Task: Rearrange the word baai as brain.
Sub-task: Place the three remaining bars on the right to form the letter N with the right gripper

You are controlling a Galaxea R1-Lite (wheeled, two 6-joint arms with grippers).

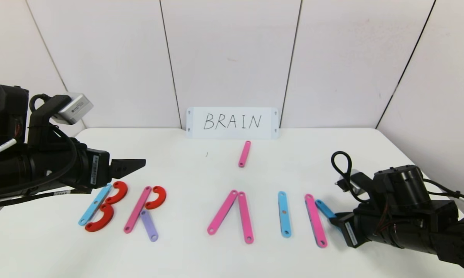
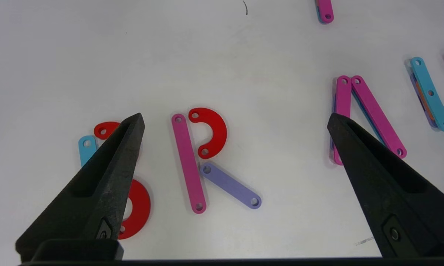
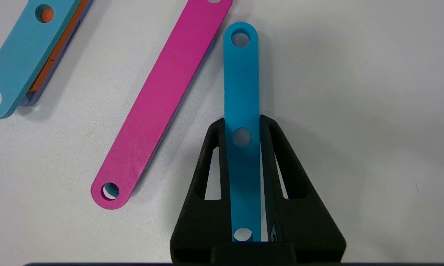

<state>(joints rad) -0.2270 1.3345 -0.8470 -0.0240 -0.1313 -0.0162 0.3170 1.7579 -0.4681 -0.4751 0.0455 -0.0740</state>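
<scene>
The word point(image 1: 201, 210) runs along the desk's front edge, from its left side to its right. A light-blue strip point(image 1: 94, 204) with two red arcs point(image 1: 109, 206) makes B; pink strip point(image 1: 137, 209), red arc point(image 1: 157, 197) and purple strip point(image 1: 149, 225) make R. Two pink strips point(image 1: 233, 216) meet at their tops as a barless A. Next comes an upright blue strip point(image 1: 284, 213), then a pink strip point(image 1: 315, 220) with a blue strip point(image 3: 242, 122) pinched edgewise beside it. A spare pink strip point(image 1: 244, 153) lies toward the back edge.
</scene>
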